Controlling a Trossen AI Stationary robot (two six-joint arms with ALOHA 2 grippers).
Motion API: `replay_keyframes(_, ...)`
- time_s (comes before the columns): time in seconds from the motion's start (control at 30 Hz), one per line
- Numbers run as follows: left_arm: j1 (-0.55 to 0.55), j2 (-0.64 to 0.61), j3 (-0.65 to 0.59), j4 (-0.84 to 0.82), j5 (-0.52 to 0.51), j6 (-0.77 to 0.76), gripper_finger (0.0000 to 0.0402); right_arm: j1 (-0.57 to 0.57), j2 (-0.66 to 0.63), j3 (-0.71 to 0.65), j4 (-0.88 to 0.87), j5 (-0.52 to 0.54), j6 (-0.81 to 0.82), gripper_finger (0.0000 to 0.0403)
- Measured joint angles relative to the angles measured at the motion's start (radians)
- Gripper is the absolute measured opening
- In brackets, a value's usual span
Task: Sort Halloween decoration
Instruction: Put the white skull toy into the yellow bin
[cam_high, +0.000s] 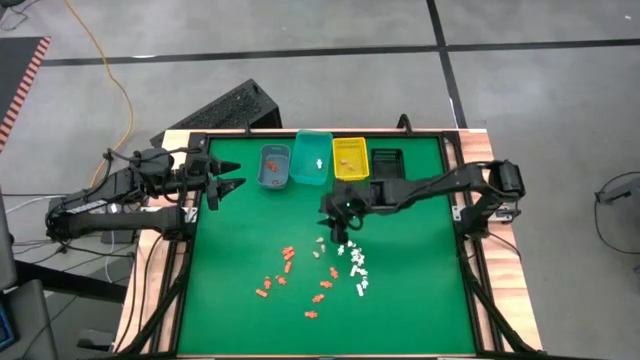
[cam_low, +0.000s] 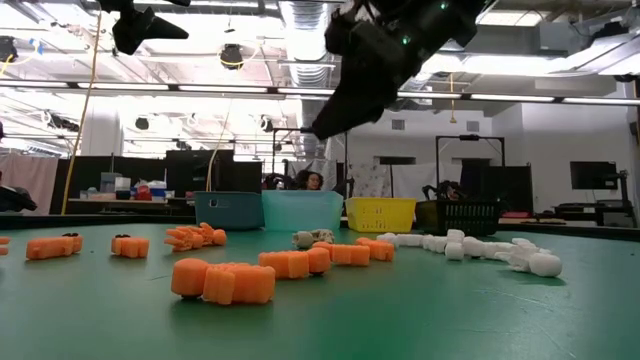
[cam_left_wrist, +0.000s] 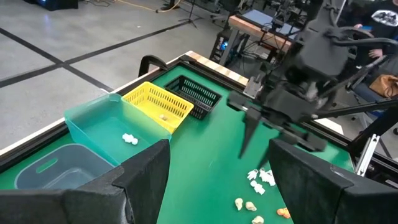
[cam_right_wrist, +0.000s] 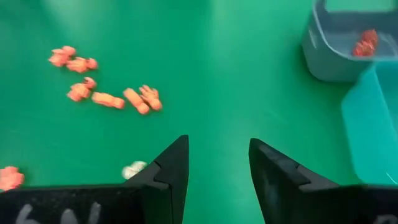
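Two hands: right hand (cam_high: 341, 232) parted, empty, above white pieces (cam_high: 358, 265); left hand (cam_high: 228, 176) wide, near blue bin (cam_high: 274, 167).

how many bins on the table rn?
4, in a row along the far edge: blue bin, teal bin, yellow bin, black bin partly under the right arm. None look hidden.

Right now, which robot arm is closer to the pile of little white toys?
The right one. Its tool hangs open just above the far end of the white toys. The left tool waits open at the table's left edge, beside the blue bin, far from them.
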Motion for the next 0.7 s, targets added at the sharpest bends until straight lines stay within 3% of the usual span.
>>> replay_keyframes(0.7, 0.0, 0.0, 0.0, -0.024, 0.006, -0.011, 0.0261, 0.077, 0.199, 0.0, 0.083, 0.0, 0.011, 0.0162)
